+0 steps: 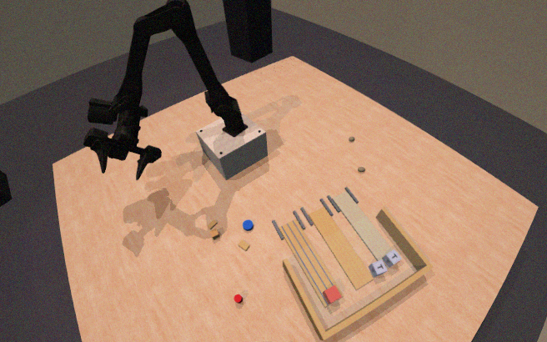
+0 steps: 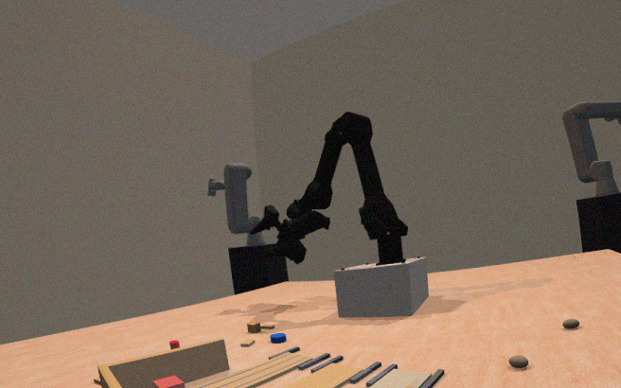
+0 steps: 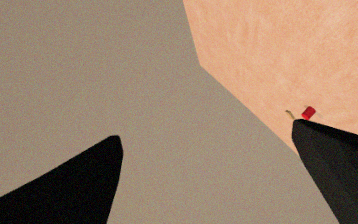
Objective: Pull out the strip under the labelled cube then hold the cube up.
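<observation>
Wood-grain table (image 1: pixel 437 191) holds everything untouched — black gripper (image 1: pixel 121 169) hangs spread and empty at upper left, while two grey lettered cubes (image 1: pixel 384 263) sit on the pale beige strip (image 1: pixel 363 224), lower right — nothing pulled yet.

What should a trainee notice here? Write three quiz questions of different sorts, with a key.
1. True or false: the gripper is open, holds nothing and hangs far from the wooden frame.
2. The cube on the striped strip is: A red, B blue, C labelled.
3. Fill in: ___ strips lie side by side in the frame.

Key: 1 true; 2 A; 3 three.
</observation>
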`<state>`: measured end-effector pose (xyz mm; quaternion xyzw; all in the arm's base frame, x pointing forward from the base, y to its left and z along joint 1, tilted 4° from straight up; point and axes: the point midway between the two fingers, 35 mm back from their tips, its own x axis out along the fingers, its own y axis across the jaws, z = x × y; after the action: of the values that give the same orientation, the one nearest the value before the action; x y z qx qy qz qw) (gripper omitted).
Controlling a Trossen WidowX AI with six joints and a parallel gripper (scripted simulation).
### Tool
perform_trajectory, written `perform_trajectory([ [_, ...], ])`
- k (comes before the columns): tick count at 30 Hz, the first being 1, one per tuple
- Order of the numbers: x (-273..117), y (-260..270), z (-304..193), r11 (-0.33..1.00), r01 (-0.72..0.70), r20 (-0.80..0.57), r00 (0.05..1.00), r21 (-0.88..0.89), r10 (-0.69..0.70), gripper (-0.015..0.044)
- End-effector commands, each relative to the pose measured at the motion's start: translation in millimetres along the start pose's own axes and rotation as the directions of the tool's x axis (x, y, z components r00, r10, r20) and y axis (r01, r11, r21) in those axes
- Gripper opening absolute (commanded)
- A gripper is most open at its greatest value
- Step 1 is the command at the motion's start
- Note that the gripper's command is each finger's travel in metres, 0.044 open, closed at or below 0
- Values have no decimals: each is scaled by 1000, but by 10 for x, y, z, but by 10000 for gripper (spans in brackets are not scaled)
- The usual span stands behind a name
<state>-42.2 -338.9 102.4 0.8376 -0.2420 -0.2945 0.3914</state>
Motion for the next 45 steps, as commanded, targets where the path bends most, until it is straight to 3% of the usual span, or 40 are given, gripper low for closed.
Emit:
perform_trajectory([
  [1,20,-5,-14,1000,6,-2,1000,-9,-6,400],
  [7,598,-222,-512,941,162,-43,982,-298,-183,400],
  [13,1058,-552,-1141,751,235,-61,938,-617,-342,400],
  [18,1284,-871,-1686,520,199,-59,897,-831,-438,400],
  [24,1374,-1278,-2331,198,57,-53,858,-979,-511,400],
  [30,1281,-1685,-2934,-122,-150,-60,835,-981,-547,400],
  [37,971,-2129,-3549,-435,-394,-100,823,-809,-559,400],
  [42,652,-2400,-3899,-597,-522,-154,816,-609,-557,400],
  [45,603,-2434,-3941,-615,-536,-163,815,-579,-556,400],
])
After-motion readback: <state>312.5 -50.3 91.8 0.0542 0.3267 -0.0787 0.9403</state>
